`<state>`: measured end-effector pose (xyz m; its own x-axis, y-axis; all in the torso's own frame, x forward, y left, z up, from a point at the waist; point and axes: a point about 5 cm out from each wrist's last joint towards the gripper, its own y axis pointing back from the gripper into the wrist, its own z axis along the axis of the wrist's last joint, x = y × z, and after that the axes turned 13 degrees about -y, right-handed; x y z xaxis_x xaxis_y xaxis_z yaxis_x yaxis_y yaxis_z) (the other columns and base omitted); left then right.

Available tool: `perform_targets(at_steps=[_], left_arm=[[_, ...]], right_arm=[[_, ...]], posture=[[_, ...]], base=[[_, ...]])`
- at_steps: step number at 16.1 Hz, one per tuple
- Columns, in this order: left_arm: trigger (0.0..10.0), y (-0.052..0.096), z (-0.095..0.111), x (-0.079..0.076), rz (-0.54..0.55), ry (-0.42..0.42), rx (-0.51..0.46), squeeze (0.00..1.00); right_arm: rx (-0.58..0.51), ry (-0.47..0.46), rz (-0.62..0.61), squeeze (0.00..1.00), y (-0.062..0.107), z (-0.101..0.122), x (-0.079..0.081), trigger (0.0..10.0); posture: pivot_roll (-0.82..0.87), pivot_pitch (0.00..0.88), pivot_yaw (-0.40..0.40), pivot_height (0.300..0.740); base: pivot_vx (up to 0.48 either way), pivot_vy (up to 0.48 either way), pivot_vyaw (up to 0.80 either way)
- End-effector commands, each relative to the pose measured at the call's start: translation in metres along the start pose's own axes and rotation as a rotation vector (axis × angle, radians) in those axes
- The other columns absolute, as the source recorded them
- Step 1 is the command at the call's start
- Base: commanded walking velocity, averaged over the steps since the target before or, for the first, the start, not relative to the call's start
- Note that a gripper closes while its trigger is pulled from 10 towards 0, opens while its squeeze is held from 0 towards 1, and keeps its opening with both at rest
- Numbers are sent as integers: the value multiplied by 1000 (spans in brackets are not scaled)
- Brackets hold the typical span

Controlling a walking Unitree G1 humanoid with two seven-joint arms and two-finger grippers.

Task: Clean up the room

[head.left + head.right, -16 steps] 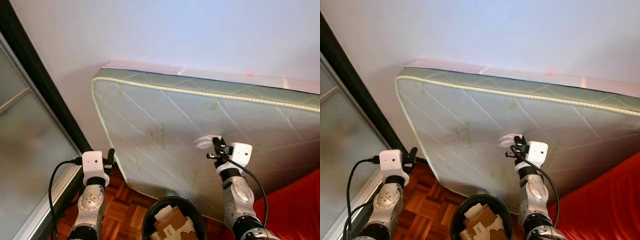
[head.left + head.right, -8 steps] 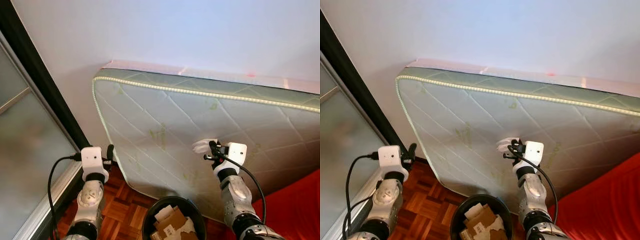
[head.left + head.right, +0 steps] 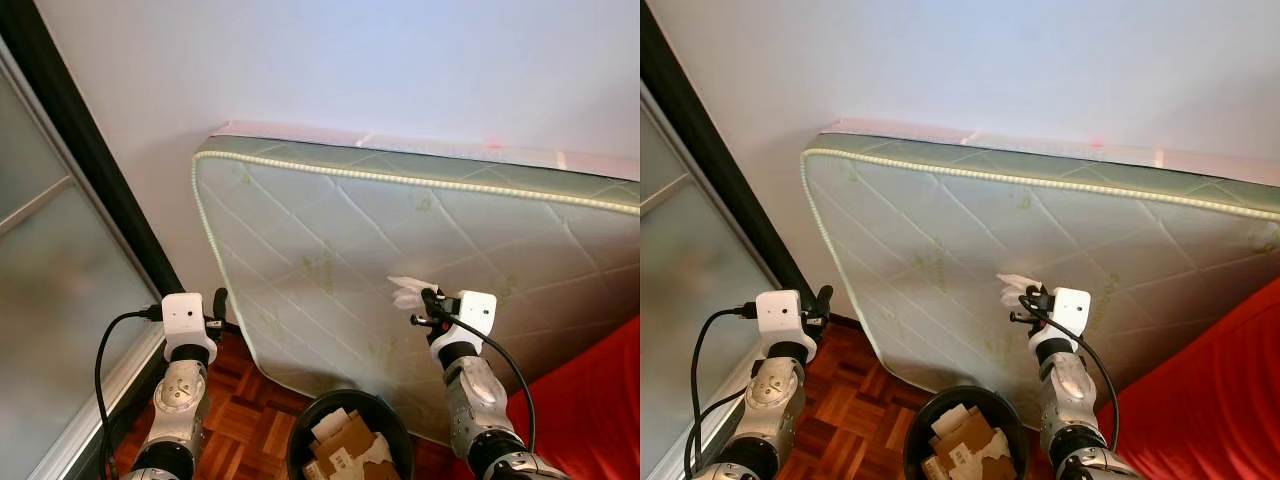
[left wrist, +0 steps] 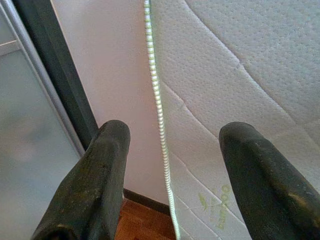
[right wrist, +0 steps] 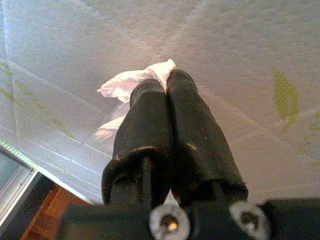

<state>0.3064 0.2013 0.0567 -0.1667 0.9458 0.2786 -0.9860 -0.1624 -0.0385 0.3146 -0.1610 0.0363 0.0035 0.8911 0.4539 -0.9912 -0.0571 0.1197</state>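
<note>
Head views give you the full layout: quilted mattress (image 3: pixel 400 270) w/ corded edge leaning on the white wall, round black bin (image 3: pixel 348 437) of cardboard scraps on parquet betw. your arms, red fabric (image 3: pixel 590 410) at right. Right wrist view adds detail: right gripper (image 5: pixel 167 82) fingers pressed together, clamped on a crumpled white tissue (image 5: pixel 131 81), held up in front of the mattress above the bin. Left wrist view: left gripper (image 4: pixel 172 142) fingers wide apart, holding nothing, facing mattress edge and dark door frame (image 4: pixel 60 75).
</note>
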Motion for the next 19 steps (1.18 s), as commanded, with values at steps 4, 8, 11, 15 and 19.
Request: perform_targets(at_steps=[4,8,11,15,19], left_arm=[[10000,1,-5,1,-2,3,33,0],[10000,4,-7,-1,-15,-1,36,0],[10000,5,-8,-2,-21,-3,39,0],[10000,3,-6,-2,-21,-1,36,0],[10000,2,-6,0,-13,-3,37,0]], right_arm=[[37,0,-11,0,-1,-4,1,10000],[20,4,-10,0,0,-3,2,10000],[20,8,-8,0,-1,-4,3,10000],[50,14,-23,0,-2,-5,3,10000],[2,10,-7,0,-2,-1,6,10000]], posture=[[-70,3,76,670],[-74,0,79,670],[-73,0,81,670],[-70,0,80,653],[-64,11,79,643]], base=[[0,0,0],[0,0,0],[0,0,0],[0,0,0],[0,0,0]])
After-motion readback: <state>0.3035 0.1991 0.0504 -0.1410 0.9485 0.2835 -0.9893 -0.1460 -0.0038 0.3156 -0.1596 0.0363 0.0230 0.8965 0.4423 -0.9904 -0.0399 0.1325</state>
